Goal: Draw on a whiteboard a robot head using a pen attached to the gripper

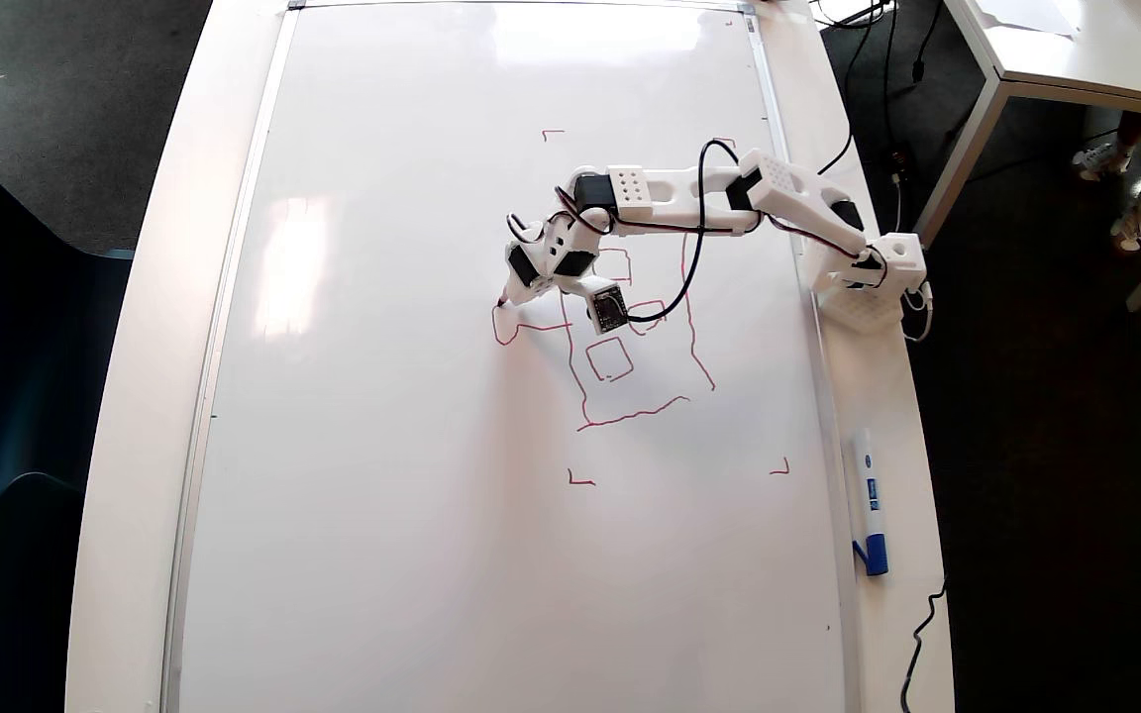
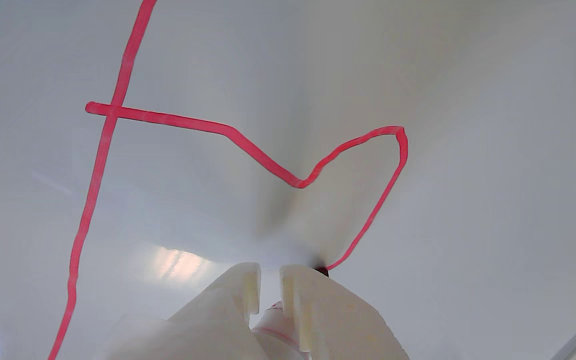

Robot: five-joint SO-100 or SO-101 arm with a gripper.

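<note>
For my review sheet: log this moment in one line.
gripper shut on pen | tip on whiteboard | robot head antenna box unfinished

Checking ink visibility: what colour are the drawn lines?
Red robot head lines, clearest in the wrist view.

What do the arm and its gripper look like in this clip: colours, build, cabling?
The arm is white 3D-printed plastic with black servos at the joints; two link covers carry grids of small holes. Loose black cables loop alongside it. A small black square module sits near the gripper, whose fingers are off-white plastic with stepped inner edges.
</note>
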